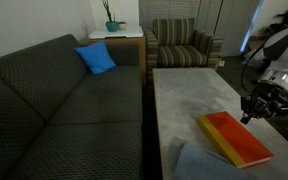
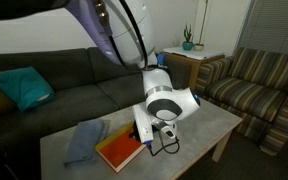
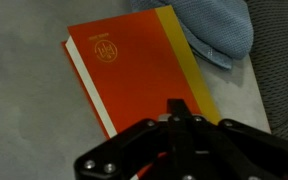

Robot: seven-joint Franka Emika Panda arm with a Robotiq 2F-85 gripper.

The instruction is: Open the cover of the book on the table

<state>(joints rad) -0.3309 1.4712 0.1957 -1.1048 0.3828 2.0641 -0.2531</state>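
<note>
Plainly, a long dark sofa (image 1: pixel 54 105) filled the left of the scene in an exterior view, and the table (image 1: pixel 184 95) ran alongside it on the right, its top pale grey and mottled. A striped armchair (image 1: pixel 184 45) stood past the table's far end. The book (image 1: pixel 234 138) lay flat and closed at the table's near end, toward the right edge, with the orange-red cover (image 3: pixel 134 85) facing up and a yellow strip (image 3: pixel 189 75) down one side. A grey-blue cloth (image 1: pixel 199 162) lay crumpled just left of the book, meeting one corner of it in the wrist view. A bright blue cushion (image 1: pixel 96 58) leaned at the sofa's far end. The gripper (image 1: pixel 252 108) hung low at the book's far right corner, its fingers (image 3: pixel 171 115) pressed together with nothing between them; the tips did not touch the cover. A small gold emblem (image 3: pixel 106 48) marked the cover.
</note>
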